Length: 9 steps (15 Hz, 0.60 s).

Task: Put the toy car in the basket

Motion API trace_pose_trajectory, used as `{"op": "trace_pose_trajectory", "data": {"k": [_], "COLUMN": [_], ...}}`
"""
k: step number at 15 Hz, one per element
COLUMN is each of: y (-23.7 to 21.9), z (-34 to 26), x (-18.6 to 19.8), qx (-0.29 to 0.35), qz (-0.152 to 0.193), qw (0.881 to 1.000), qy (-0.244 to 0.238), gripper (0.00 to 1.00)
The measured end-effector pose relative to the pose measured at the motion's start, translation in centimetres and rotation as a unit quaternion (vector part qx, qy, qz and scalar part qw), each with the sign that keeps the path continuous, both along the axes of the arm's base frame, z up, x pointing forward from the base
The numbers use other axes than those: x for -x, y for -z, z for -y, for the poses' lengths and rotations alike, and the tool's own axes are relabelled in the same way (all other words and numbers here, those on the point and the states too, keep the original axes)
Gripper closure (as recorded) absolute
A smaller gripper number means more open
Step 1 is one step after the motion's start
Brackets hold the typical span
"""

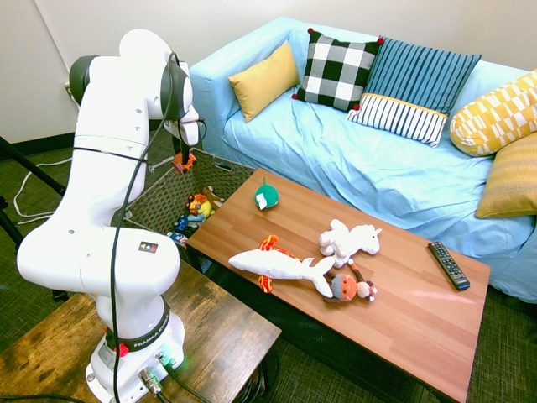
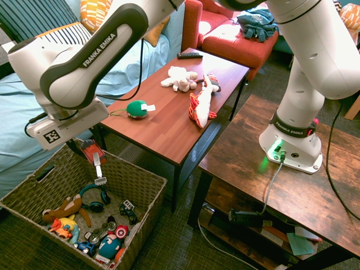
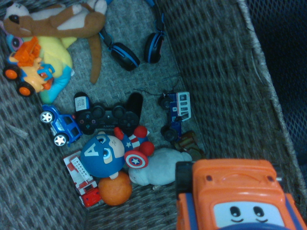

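Even, bright indoor light fills both exterior views, with soft-edged shadows only. In the first exterior view the white arm (image 1: 109, 210) is close to overexposed and glare streaks the wooden table (image 1: 419, 311); wide-angle distortion bends the sofa (image 1: 361, 159) toward the frame edges. In the second exterior view a green lamp at the arm's base casts a small glow on the dark side table (image 2: 264, 169), and the inside of the basket (image 2: 140, 185) sits in shade. The wrist view is dimmer, with a blue cast; the toy car (image 3: 237, 199) at its lower edge is slightly soft, while the basket floor is reasonably sharp.
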<state>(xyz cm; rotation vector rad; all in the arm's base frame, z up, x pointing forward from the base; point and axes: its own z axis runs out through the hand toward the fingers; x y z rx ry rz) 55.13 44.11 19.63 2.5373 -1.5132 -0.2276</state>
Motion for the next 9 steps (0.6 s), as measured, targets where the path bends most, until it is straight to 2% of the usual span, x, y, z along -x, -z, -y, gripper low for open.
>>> {"op": "trace_pose_trajectory", "data": {"k": [5, 7, 9], "y": [-1.5, -3.3, -7.8], "z": [-0.7, 0.7, 6.7], "x": [-3.1, -4.7, -8.3], "qx": [-0.007, -0.005, -0.007], "qz": [-0.011, 0.005, 0.035], "qw": [1.000, 1.000, 0.998], "qy": [0.005, 0.012, 0.044], "gripper": [0.00, 0.00, 0.00]}}
